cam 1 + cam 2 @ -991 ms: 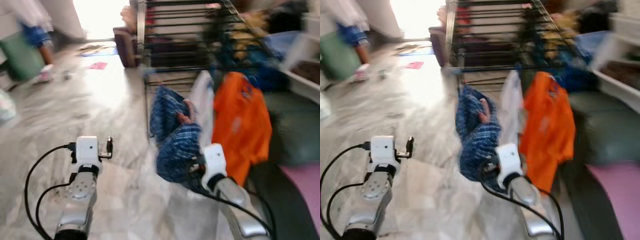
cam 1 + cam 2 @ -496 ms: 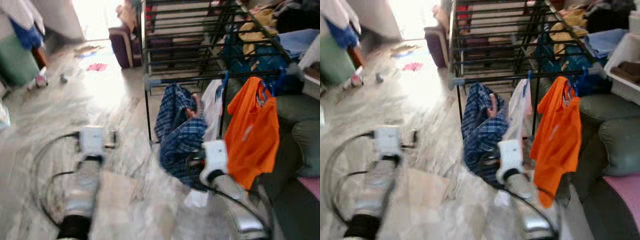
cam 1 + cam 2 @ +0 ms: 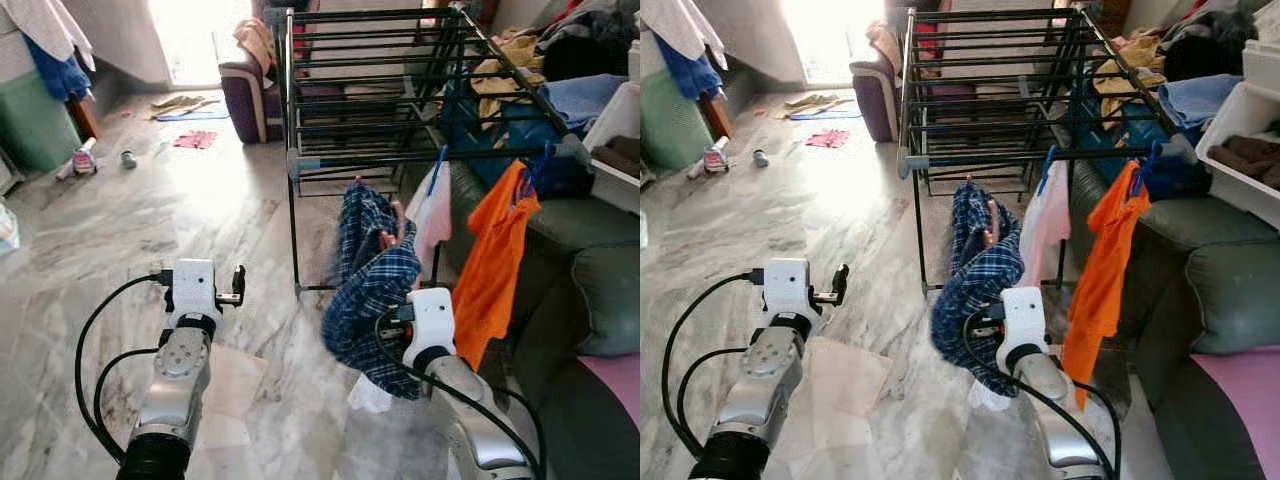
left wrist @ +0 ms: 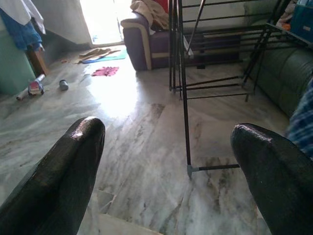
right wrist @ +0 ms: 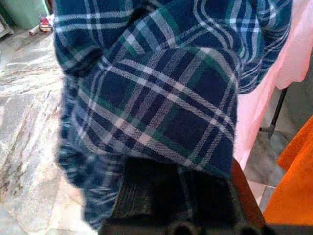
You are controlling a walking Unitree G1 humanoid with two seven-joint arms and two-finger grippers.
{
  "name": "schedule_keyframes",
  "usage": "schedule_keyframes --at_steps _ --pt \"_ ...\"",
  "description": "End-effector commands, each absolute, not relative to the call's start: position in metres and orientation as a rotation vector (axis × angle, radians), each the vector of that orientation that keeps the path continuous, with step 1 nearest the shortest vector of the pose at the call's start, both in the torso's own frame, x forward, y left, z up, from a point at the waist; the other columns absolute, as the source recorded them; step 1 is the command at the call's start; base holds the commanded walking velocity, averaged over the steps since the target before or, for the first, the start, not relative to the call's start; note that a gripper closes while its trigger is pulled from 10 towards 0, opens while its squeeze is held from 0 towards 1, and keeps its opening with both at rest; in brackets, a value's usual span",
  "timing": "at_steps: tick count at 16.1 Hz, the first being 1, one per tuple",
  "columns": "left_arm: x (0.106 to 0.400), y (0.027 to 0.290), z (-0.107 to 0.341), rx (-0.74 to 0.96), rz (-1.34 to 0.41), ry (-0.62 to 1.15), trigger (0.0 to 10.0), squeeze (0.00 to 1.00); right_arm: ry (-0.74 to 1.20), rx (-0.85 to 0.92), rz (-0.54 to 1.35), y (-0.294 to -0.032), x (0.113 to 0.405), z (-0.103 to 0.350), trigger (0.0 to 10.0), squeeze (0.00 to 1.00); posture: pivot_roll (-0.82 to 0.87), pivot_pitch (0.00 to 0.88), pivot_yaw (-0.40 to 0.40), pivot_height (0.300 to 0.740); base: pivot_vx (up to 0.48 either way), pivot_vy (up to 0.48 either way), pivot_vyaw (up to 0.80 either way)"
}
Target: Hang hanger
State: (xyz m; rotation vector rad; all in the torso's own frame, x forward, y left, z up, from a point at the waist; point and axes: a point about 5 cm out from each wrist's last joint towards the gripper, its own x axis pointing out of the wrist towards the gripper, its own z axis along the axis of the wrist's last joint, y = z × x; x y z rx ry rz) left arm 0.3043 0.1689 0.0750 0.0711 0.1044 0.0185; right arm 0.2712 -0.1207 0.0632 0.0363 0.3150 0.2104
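Observation:
My right gripper (image 3: 986,318) is raised in front of me, shut on a hanger (image 3: 386,214) that carries a blue plaid shirt (image 3: 375,285). The shirt drapes over the fingers and hides them in the right wrist view (image 5: 161,107). It hangs just below and in front of the black drying rack (image 3: 380,90), whose front rail (image 3: 400,157) is above it. On that rail hang a pale pink garment (image 3: 432,212) and an orange shirt (image 3: 493,262), both on blue hangers. My left gripper (image 3: 237,288) is held out over the floor to the left, open and empty, with its fingers (image 4: 73,166) wide apart.
Marble floor (image 3: 150,210) spreads to the left. A white scrap (image 3: 370,394) lies under the shirt. A green sofa (image 3: 595,280) and a white basket (image 3: 1250,125) crowd the right side. A purple sofa (image 3: 245,85) stands behind the rack, and a green bin (image 3: 35,125) is at far left.
The whole picture has shifted and sharpened as the camera moved, and the rack's front rail sits lower and closer. The plaid shirt stays in my right gripper; the left stays open.

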Motion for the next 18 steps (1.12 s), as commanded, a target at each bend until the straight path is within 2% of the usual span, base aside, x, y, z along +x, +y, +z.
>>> schedule_keyframes --at_steps 1,7,16,18 --pt "0.307 0.171 0.077 0.073 0.019 0.096 10.0 0.00 0.306 0.048 0.223 -0.117 0.275 0.069 10.0 0.00 -0.08 0.000 0.028 0.740 0.307 0.371 0.00" --pt "0.308 0.168 0.076 0.075 -0.015 0.103 10.0 0.00 0.339 0.049 0.219 -0.116 0.273 0.066 10.0 0.00 -0.08 0.000 0.031 0.740 0.316 0.361 0.00" --pt "0.308 0.158 0.075 0.079 -0.065 0.111 10.0 0.00 0.365 0.054 0.130 -0.122 0.278 0.064 10.0 0.00 -0.08 0.000 0.032 0.740 0.460 0.000 0.00" --pt "0.308 0.156 0.075 0.038 -0.064 0.106 10.0 0.00 0.374 0.059 0.129 -0.123 0.278 0.062 10.0 0.00 -0.08 0.000 0.030 0.740 0.480 0.000 0.00"
